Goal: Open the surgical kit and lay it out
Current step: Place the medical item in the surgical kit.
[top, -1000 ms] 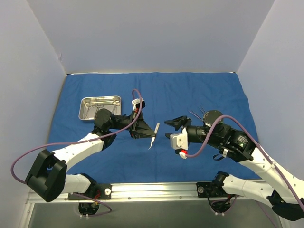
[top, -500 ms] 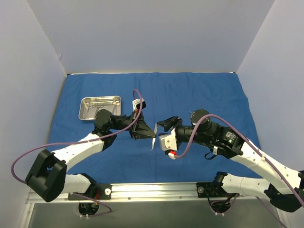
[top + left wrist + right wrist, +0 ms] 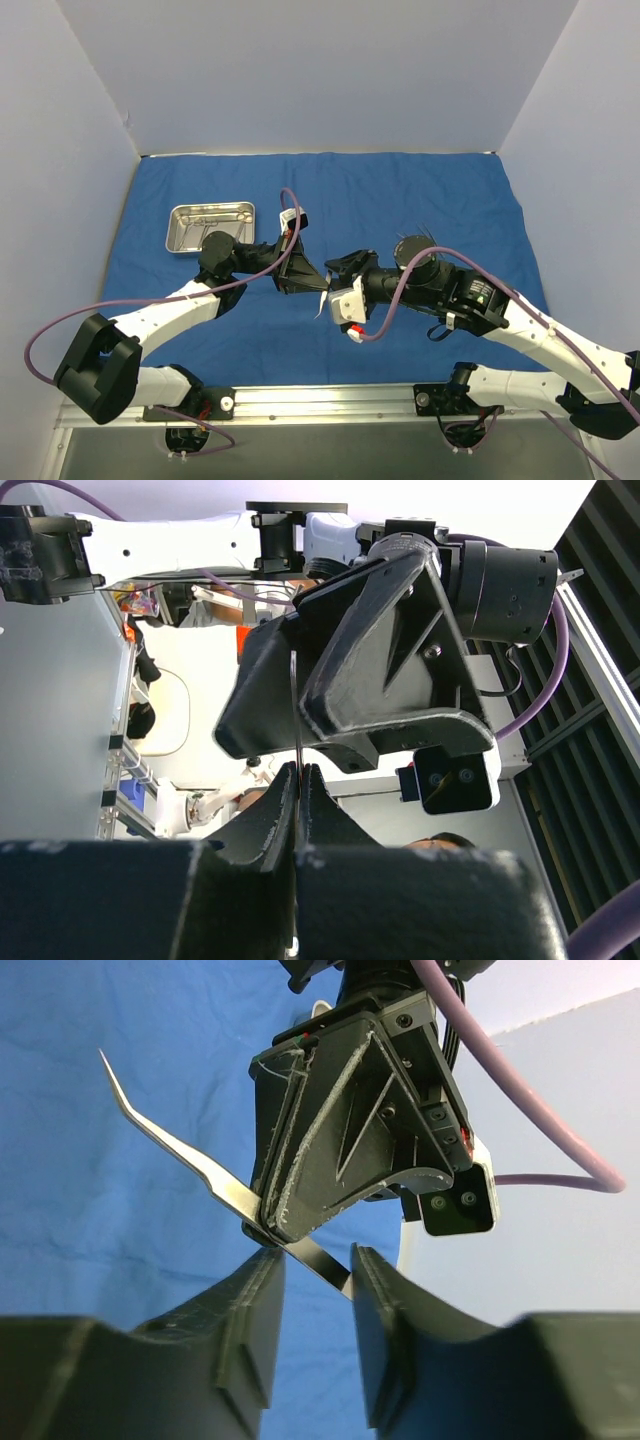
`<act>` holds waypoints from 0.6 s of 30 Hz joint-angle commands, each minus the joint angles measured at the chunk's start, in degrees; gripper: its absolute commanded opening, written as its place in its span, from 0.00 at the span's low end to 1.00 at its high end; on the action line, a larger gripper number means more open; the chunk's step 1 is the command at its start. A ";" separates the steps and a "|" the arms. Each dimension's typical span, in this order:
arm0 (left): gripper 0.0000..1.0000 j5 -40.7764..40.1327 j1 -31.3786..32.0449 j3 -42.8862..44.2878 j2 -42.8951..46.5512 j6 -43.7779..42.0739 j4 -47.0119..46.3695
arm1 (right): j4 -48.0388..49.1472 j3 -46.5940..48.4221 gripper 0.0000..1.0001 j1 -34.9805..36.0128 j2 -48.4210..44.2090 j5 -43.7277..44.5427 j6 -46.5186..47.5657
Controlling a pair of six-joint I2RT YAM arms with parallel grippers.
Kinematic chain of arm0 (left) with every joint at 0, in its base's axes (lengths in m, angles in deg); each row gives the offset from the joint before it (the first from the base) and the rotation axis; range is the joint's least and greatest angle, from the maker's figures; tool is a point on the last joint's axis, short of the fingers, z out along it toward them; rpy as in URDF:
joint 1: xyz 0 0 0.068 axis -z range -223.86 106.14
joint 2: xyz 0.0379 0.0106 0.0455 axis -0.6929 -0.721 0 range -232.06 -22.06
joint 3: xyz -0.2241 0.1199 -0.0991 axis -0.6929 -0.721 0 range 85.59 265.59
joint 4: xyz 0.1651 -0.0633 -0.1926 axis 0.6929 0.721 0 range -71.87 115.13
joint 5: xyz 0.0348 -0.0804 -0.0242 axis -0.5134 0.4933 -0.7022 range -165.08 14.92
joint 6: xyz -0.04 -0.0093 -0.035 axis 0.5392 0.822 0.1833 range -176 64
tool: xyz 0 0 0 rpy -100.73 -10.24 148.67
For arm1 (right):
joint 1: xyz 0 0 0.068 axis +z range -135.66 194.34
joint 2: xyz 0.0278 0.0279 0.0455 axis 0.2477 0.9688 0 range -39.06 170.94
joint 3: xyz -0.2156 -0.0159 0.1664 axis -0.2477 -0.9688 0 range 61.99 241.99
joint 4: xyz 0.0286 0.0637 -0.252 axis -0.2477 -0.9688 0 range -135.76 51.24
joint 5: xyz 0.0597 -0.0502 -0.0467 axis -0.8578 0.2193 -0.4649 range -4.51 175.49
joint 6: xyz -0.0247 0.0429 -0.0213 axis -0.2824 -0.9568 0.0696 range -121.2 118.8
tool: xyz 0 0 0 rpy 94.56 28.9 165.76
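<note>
Bent tweezers [image 3: 170, 1155] pinched tight in left claw [image 3: 318, 283]. At 3 o'clock, right claw [image 3: 315, 1265] stands half-open, jaws flanking their rear end (contact unclear).

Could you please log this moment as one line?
left gripper: shut on tweezers | right gripper: open, straddling tweezers | tray: on cloth

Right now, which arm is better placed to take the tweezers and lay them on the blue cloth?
Right, probably. The left gripper is shut on the tweezers above the blue cloth. The right gripper has its open fingers either side of their free end, so it only needs to close.
</note>
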 commanded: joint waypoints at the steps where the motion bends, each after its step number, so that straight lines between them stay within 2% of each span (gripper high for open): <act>1: 0.02 -0.09 0.51 0.62 -0.14 12.04 -4.56 | 2.27 1.34 0.32 0.89 -0.57 1.53 0.47; 3: 0.02 0.08 0.42 1.14 -0.41 12.31 -4.65 | 2.45 1.52 0.21 0.98 -0.22 1.53 0.74; 5: 0.02 0.17 0.51 1.41 -0.49 12.48 -4.82 | 3.23 1.43 0.19 0.98 0.13 1.44 0.74; 9: 0.02 0.09 0.51 1.50 -0.93 13.10 -5.78 | 3.50 1.25 0.00 0.98 0.22 1.44 1.00; 10: 0.02 -0.09 0.51 1.50 -1.02 13.27 -6.14 | 3.33 1.17 0.00 0.98 0.14 1.35 1.26; 13: 0.28 -1.40 0.25 1.15 -1.11 14.24 -7.81 | 2.01 1.08 0.00 1.07 0.05 1.27 1.53; 14: 0.34 -2.10 0.16 1.15 -1.02 13.81 -7.37 | 1.92 0.64 0.00 1.07 -0.04 1.44 1.53; 15: 0.46 -2.37 0.07 1.23 -0.94 12.15 -5.63 | 1.92 0.38 0.00 0.98 -0.21 1.53 1.44; 18: 0.61 -2.11 -0.11 2.64 -1.20 9.07 -0.54 | 1.92 -0.50 0.00 0.98 -0.74 1.53 1.00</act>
